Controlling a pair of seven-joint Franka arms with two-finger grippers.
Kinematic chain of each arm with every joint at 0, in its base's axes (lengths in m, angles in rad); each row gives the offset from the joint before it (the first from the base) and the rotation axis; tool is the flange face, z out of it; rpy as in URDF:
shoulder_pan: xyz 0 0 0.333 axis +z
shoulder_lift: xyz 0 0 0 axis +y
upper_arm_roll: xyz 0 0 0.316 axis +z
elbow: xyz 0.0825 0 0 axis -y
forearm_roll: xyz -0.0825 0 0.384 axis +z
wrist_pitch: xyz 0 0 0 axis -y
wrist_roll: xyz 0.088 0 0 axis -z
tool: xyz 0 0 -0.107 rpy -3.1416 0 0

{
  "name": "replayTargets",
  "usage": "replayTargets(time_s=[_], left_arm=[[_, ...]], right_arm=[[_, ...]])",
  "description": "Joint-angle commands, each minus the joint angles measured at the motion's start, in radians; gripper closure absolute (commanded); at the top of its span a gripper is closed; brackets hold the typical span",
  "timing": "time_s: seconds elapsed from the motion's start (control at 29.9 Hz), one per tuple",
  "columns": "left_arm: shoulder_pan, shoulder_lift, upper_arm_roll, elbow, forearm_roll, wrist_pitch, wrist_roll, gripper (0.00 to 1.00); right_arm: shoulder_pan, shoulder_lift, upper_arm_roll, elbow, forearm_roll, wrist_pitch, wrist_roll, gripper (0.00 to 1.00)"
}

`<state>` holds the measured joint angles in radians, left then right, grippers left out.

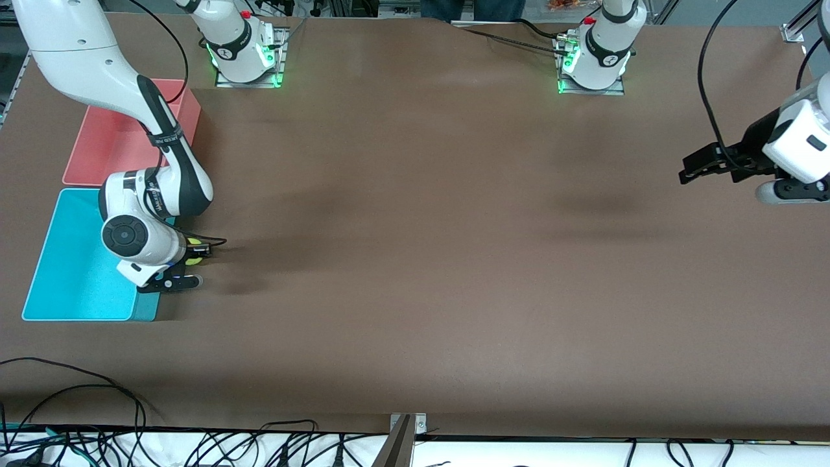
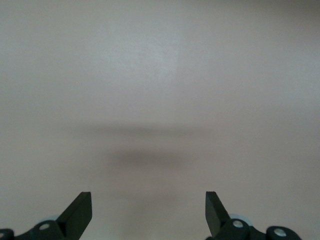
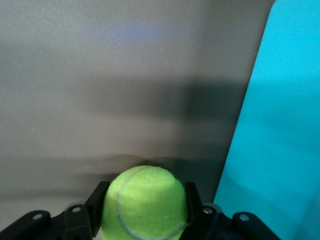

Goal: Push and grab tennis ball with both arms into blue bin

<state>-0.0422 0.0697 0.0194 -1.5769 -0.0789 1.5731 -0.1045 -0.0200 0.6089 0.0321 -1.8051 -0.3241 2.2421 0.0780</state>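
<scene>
Right gripper [image 3: 144,207] pinches the tennis ball [image 3: 144,202] between its two black fingers [image 3: 96,202], low over the brown table [image 1: 415,259] just beside the blue bin [image 1: 71,272], near the table's edge at the right arm's end. Fuzzy and yellow-green, with a pale curved seam, the ball is much smaller than the bin — only slivers of it show in the front view [image 1: 193,244]. A pink-red bin [image 1: 110,139] touches the blue one, farther from the front camera. Left gripper [image 2: 149,212] waits over bare table at the left arm's end — fingers spread wide, holding nothing.
</scene>
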Motion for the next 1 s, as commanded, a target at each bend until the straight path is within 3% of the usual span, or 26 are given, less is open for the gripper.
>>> replayTargets(time_s=[0.0, 0.27, 0.3, 0.33, 0.57, 0.8, 0.97], left_arm=[[0.007, -0.033, 0.008, -0.029, -0.01, 0.018, -0.009, 0.0], [0.034, -0.033, 0.014, -0.012, 0.03, 0.019, -0.007, 0.0], [0.034, -0.034, 0.016, -0.012, 0.039, 0.019, -0.007, 0.0], [0.034, -0.034, 0.014, -0.014, 0.042, 0.019, -0.007, 0.0], [0.034, -0.033, 0.013, -0.012, 0.045, 0.019, -0.006, 0.0], [0.034, -0.033, 0.013, -0.012, 0.045, 0.018, -0.006, 0.0], [0.034, -0.033, 0.013, -0.012, 0.045, 0.018, -0.004, 0.0]], right_arm=[[0.003, -0.066, 0.012, 0.019, -0.018, -0.105, -0.006, 0.62], [0.003, -0.113, 0.039, 0.153, -0.01, -0.39, -0.079, 0.62], [0.003, -0.121, 0.035, 0.2, -0.007, -0.508, -0.125, 0.62], [0.003, -0.121, 0.034, 0.208, -0.007, -0.527, -0.138, 0.62], [-0.009, -0.138, 0.009, 0.237, -0.009, -0.604, -0.231, 0.62], [-0.02, -0.146, -0.073, 0.236, -0.007, -0.602, -0.385, 0.62], [-0.061, -0.132, -0.078, 0.228, -0.006, -0.581, -0.419, 0.62]])
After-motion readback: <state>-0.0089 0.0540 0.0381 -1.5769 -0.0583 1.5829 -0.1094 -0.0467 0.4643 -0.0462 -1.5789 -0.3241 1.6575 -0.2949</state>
